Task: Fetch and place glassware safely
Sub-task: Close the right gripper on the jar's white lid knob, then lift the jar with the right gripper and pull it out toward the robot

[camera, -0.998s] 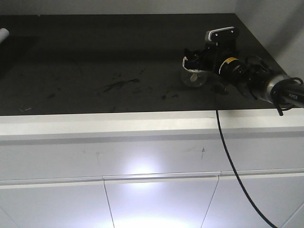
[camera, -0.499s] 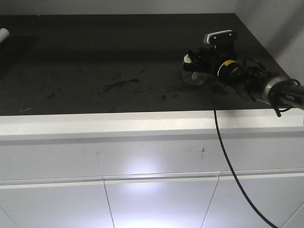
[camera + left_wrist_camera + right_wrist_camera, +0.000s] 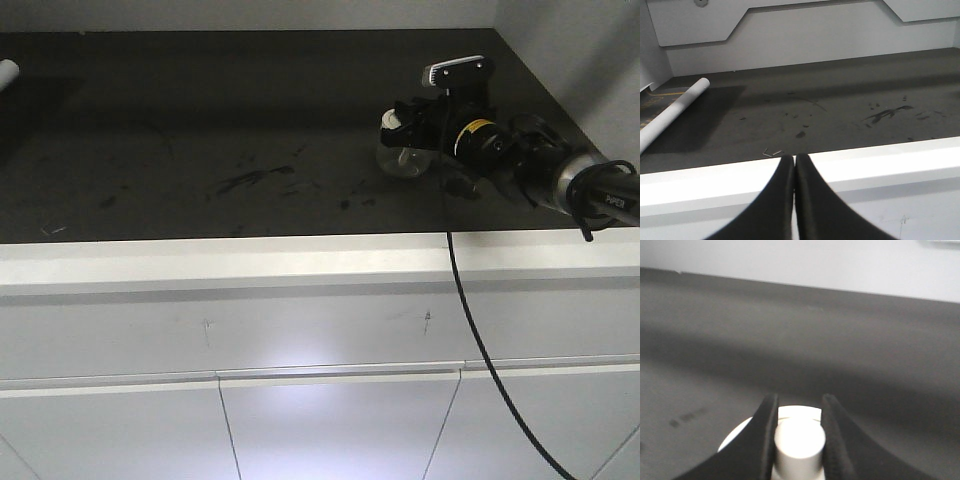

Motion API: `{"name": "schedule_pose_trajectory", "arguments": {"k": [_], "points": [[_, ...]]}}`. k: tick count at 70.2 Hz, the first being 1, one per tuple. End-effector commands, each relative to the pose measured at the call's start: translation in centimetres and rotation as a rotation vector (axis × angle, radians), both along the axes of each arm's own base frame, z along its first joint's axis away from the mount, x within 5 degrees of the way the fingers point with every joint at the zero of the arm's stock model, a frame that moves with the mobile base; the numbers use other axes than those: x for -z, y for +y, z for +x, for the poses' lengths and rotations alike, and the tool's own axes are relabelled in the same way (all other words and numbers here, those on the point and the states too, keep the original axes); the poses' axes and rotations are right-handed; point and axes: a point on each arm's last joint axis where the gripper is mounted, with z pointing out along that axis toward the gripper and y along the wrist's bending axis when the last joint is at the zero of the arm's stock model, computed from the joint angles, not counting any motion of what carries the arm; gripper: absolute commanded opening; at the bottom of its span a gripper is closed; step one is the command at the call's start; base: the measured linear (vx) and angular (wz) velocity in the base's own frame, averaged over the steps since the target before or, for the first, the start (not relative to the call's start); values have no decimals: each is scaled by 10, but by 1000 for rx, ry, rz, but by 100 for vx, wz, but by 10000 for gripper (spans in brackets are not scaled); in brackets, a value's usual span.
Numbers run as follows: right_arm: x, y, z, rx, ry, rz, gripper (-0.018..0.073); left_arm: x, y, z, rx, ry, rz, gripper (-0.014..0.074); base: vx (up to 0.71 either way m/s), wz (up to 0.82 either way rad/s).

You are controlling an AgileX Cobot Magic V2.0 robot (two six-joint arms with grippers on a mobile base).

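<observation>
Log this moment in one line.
right gripper: shut on lid knob | glass jar: far right of counter | left gripper: shut, empty, at counter edge

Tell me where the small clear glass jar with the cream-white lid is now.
In the front view, the small clear glass jar is at the right of the dark countertop, its lid knob gripped by the right gripper.

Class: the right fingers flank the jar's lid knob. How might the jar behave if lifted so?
The smooth round knob may slip between the fingers. Gripped only there, the lid may lift off, leaving the jar. Its clear glass would likely crack if dropped.
</observation>
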Motion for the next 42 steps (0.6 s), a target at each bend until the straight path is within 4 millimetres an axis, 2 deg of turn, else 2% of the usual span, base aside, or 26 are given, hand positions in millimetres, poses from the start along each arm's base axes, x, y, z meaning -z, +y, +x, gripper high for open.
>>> {"name": "schedule_pose_trajectory", "arguments": {"k": [1, 9, 15, 25, 42], "points": [[-78, 0, -20, -26, -170, 96, -4, -16, -1, 1, 9, -89, -12, -7, 0, 0], [-92, -4, -45, -23, -163, 84, -3, -16, -1, 1, 9, -89, -12, -7, 0, 0], [-95, -5, -66, -37, -150, 58, -3, -16, -1, 1, 9, -89, -12, -7, 0, 0], [-106, -9, -109, -54, -147, 42, -3, -16, -1, 1, 9, -89, -12, -7, 0, 0], [-112, -6, -181, -130, -178, 77, -3, -16, -1, 1, 9, -89, -12, -7, 0, 0]]}}
